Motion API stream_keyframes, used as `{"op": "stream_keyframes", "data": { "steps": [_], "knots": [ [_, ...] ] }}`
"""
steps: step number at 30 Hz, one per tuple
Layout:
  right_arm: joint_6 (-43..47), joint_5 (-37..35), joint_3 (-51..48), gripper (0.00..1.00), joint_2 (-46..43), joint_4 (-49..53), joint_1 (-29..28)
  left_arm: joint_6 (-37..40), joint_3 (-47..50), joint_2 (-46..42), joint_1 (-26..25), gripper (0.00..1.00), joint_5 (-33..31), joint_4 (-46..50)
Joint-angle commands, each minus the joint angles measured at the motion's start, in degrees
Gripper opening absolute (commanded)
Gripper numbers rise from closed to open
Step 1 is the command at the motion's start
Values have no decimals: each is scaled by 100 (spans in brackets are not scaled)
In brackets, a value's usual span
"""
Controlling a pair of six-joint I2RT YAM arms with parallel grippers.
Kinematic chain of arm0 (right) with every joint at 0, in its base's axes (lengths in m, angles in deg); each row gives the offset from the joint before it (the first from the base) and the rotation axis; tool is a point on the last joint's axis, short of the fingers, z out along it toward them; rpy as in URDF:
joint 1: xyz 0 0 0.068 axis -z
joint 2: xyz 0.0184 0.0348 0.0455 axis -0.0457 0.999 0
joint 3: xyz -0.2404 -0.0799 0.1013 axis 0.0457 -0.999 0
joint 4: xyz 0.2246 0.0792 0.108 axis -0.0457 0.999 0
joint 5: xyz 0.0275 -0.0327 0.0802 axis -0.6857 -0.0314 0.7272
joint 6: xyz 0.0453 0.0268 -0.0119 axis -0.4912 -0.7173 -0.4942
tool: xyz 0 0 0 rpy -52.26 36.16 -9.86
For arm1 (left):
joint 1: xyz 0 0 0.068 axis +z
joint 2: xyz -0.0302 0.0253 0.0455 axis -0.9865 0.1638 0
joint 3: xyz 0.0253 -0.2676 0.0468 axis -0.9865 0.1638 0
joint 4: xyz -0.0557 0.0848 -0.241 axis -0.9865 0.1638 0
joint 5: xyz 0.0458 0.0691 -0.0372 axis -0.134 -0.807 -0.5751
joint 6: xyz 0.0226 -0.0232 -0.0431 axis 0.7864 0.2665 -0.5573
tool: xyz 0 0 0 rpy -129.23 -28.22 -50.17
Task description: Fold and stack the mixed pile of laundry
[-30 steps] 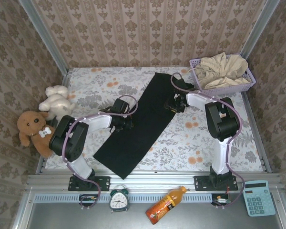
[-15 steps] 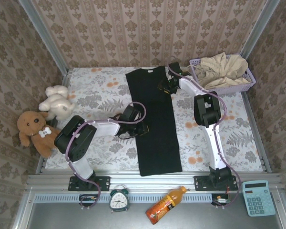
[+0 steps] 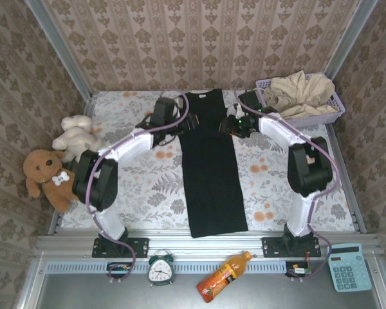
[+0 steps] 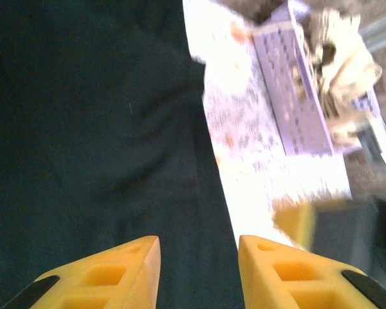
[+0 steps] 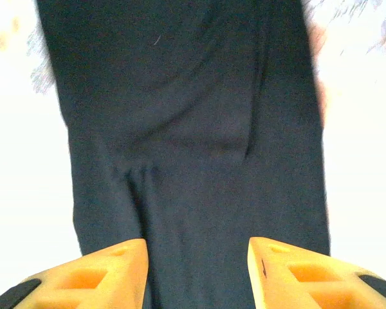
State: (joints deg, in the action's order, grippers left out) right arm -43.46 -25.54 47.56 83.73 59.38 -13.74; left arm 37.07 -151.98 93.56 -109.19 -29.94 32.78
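The black T-shirt (image 3: 212, 167) lies as a long narrow strip down the middle of the desk (image 3: 141, 193), from its far edge to its near edge. The left hand (image 4: 198, 248) and the right hand (image 5: 198, 248) are at its two sides near the far edge, each partly open above the cloth and holding nothing. The beige garment (image 3: 299, 93) lies in the lavender basket (image 3: 309, 120) at the far right corner.

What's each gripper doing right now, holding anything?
Left gripper: open, fingers apart over the black T-shirt, holding nothing.
Right gripper: open over the same shirt, holding nothing.
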Motion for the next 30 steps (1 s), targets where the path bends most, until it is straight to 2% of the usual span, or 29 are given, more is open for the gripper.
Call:
{"op": "stream_keyframes", "data": {
  "steps": [1,3,7,12,22,25,27,30],
  "knots": [
    [156,299,-1186,48,-818,-191,-451,565,-447,991,223,37,167,-55],
    [86,367,-1930,49,-1293,-286,-799,511,-905,1534,468,37,260,90],
    [-237,357,-3065,50,-1991,-331,-1666,402,-1573,2364,616,35,415,211],
    [-740,381,-3766,49,-2517,-345,-2721,558,-2248,2966,687,35,301,705],
    [-1432,433,-4282,46,-2509,-712,-3750,442,-2939,3597,868,35,327,1033],
    [-1458,397,-4356,45,-2339,-701,-3821,464,-3162,3767,885,35,370,1205],
    [-1443,406,-4357,39,-2291,-760,-3822,487,-3281,3851,893,35,388,1312],
    [-1462,419,-4335,21,-2291,-808,-3831,574,-3385,3932,902,35,299,1435]
  ]
}}
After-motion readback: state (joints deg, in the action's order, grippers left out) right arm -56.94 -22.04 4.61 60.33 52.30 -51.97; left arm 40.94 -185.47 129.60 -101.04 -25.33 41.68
